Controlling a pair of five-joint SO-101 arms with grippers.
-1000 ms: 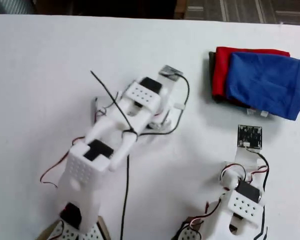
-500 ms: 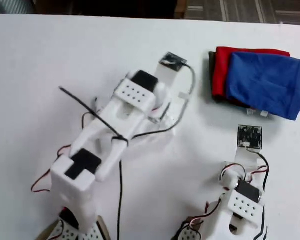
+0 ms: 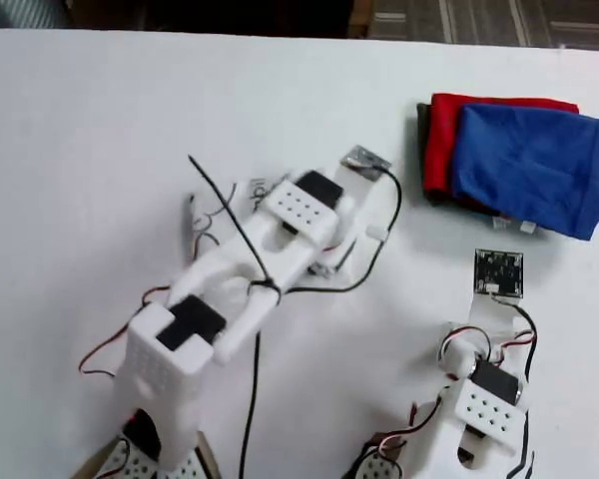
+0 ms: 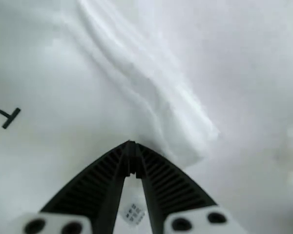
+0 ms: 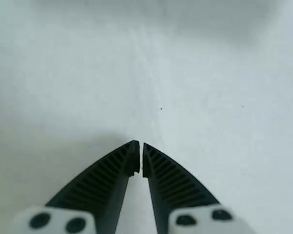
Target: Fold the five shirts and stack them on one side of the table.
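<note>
The left fingers point(image 4: 129, 152) were seen pressed together, by appearance nipped on a fold of the white shirt point(image 4: 151, 97). That shirt was spread near the middle of the tabletop point(image 3: 100, 120) under the outstretched left arm, well apart from the stack point(image 3: 499, 160) at the far right side. The right fingers point(image 5: 135, 155) were drawn all but together on nothing, held low over bare tabletop close to that arm's own base. The chief risk was judged to be the thin hold: should only one layer have been caught, the fold would be pulled open once the cloth was dragged, and the shirt would be left creased or lopsided. White cloth on a white surface (edges hard to make out) could also cause a hem to be missed. A sweep toward the stack might nudge it out of square, since the blue shirt point(image 3: 534, 170) on top lay offset over the rest. Counted: two arms; one white shirt in hand; three layers told apart in the stack, namely the blue shirt, a red shirt point(image 3: 441, 140) and a dark shirt point(image 3: 422, 125) beneath. Four shirts were thus made out; whether a fifth lay hidden within the stack could not be told.
</note>
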